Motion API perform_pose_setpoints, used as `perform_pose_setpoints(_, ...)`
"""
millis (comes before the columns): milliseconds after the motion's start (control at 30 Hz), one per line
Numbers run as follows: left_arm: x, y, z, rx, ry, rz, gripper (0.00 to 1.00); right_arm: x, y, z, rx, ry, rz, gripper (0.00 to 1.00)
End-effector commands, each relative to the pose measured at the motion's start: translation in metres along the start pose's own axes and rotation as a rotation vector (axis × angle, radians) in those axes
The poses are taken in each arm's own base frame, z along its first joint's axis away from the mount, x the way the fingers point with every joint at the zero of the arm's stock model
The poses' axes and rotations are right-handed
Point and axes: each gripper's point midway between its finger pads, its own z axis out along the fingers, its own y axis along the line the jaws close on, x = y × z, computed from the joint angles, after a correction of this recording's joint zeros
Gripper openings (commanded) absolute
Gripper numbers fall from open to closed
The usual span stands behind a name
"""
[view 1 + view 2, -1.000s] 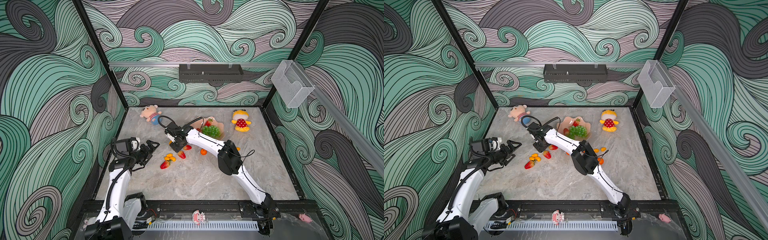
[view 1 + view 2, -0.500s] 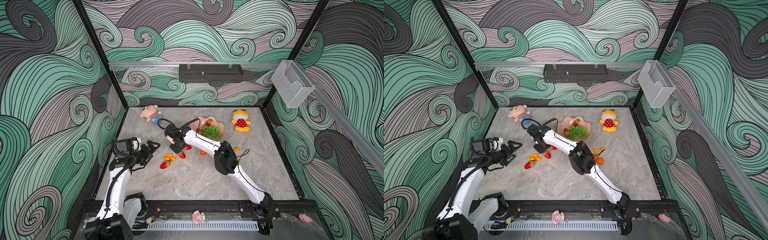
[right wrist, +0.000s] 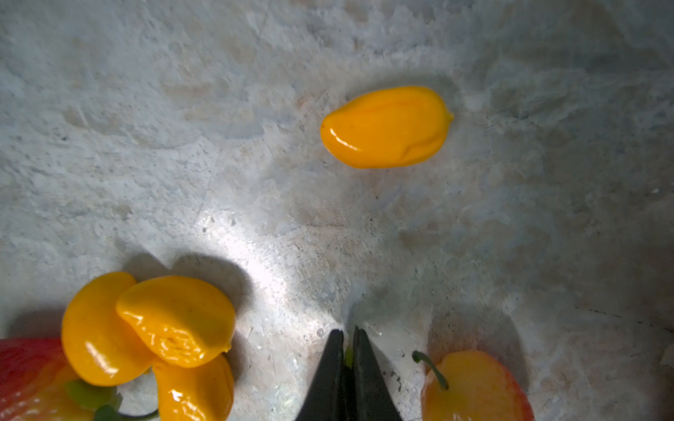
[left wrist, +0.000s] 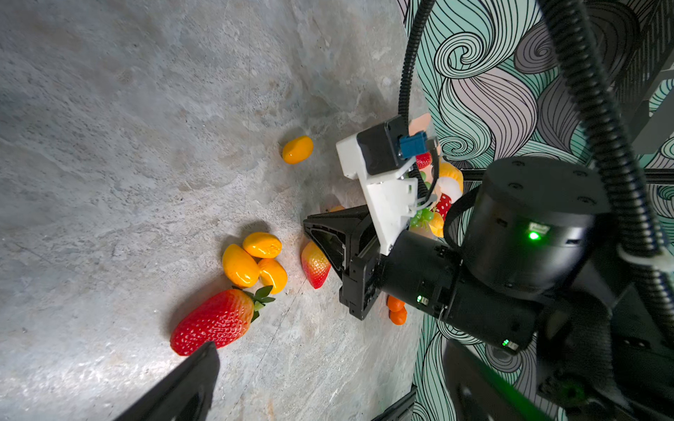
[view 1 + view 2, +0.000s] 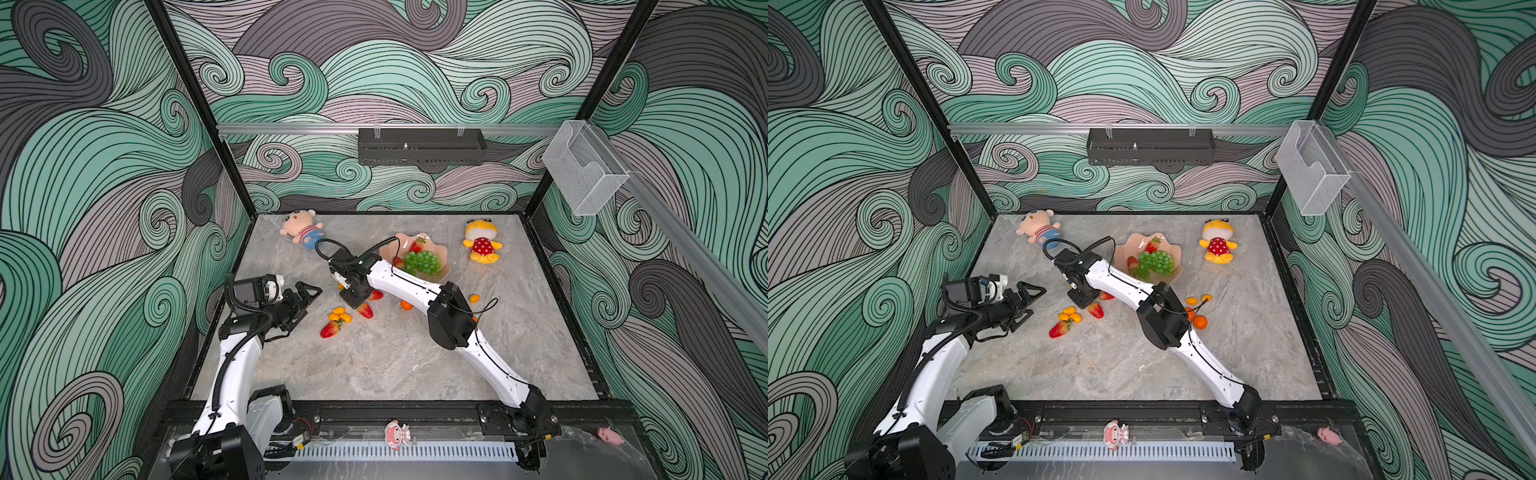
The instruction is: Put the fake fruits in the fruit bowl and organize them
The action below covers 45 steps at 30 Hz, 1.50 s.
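Fake fruits [image 5: 340,314] lie loose on the table [image 5: 374,365] near the fruit bowl [image 5: 444,254], which holds the grape bunch [image 5: 423,262]. My right gripper [image 3: 346,333] is pressed together beside a pale strawberry [image 3: 474,386]; I'd lift slowly and, if nothing follows, reopen and straddle its body. My left gripper [image 5: 306,308] hangs spread wide. A green sliver between the right jaws I can't identify; from above, the arm hides them.
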Motion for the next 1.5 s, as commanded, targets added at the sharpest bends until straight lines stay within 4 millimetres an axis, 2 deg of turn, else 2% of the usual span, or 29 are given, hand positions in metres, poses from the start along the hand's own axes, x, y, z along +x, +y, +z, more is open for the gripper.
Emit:
perform_pose_setpoints(0,-0.003,-0.009,-0.006,0.016,0.002,0.03,0.99,-0.005,0.004,-0.035,-0.011,-0.038,0.01,0.05)
perform_pose_setpoints(167,-0.003,-0.008,-0.006,0.009,0.003,0.036,0.99,-0.009,0.006,-0.063,-0.036,-0.116,0.041,0.0)
perform_pose_setpoints(367,-0.003,-0.01,-0.007,0.008,-0.006,0.053,0.98,-0.009,0.002,-0.096,-0.033,-0.218,0.089,0.0)
perform_pose_setpoints(667,0.002,-0.021,-0.003,-0.017,0.015,0.135,0.99,0.017,-0.021,-0.141,0.031,-0.333,0.167,0.0)
perform_pose_setpoints(867,0.013,-0.035,0.008,-0.041,0.044,0.214,0.99,0.047,-0.038,-0.156,0.043,-0.353,0.229,0.0)
perform_pose_setpoints(1133,0.032,-0.05,0.031,-0.035,0.086,0.272,0.99,0.082,-0.061,-0.161,0.031,-0.367,0.324,0.0)
perform_pose_setpoints(1300,0.043,-0.056,0.039,-0.039,0.107,0.302,0.99,0.093,-0.075,-0.172,0.028,-0.425,0.379,0.0)
perform_pose_setpoints(1467,0.053,-0.065,0.045,-0.022,0.123,0.318,0.99,0.096,-0.089,-0.184,0.028,-0.51,0.435,0.0)
